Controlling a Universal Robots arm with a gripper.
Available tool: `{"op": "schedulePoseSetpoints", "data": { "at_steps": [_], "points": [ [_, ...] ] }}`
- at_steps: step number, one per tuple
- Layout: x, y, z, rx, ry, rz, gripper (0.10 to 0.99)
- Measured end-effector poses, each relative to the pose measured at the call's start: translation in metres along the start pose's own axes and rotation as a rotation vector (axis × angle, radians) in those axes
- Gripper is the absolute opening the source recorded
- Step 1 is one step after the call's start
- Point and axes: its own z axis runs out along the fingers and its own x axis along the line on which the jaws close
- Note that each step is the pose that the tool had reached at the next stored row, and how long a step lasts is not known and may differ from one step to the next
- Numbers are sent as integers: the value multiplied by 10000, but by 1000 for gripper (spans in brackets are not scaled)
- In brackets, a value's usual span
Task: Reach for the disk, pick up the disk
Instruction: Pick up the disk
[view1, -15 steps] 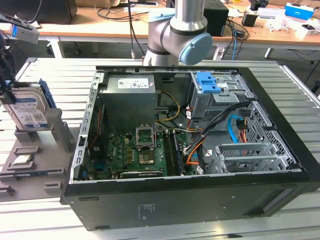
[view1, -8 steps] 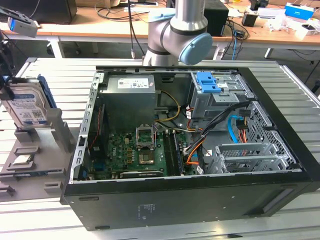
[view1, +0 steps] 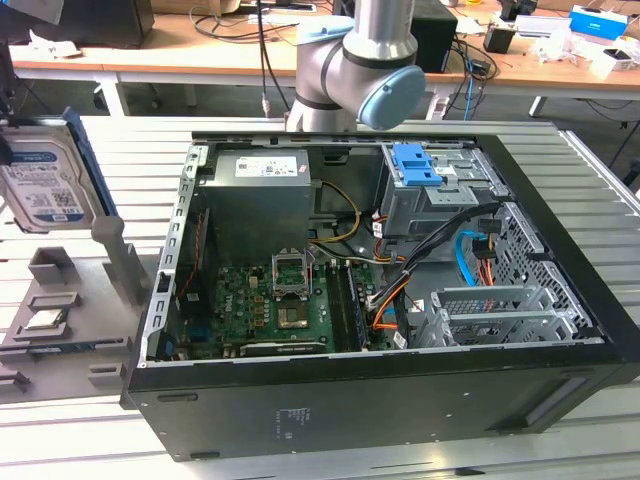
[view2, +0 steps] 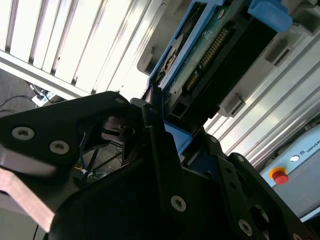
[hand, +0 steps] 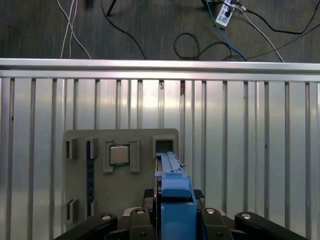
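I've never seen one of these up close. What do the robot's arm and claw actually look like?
The arm is a smooth silver tube running into rounded grey joint housings. One housing is closed by a round pale blue cap. The claw is matte black in both wrist views, built from flat angular links hinged together and dotted with small silver screw heads.
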Motion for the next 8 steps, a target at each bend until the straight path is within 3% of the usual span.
{"op": "schedulePoseSetpoints", "data": {
  "at_steps": [8],
  "points": [
    [0, -12, -102, -20, 0, 1, 369]
  ]
}}
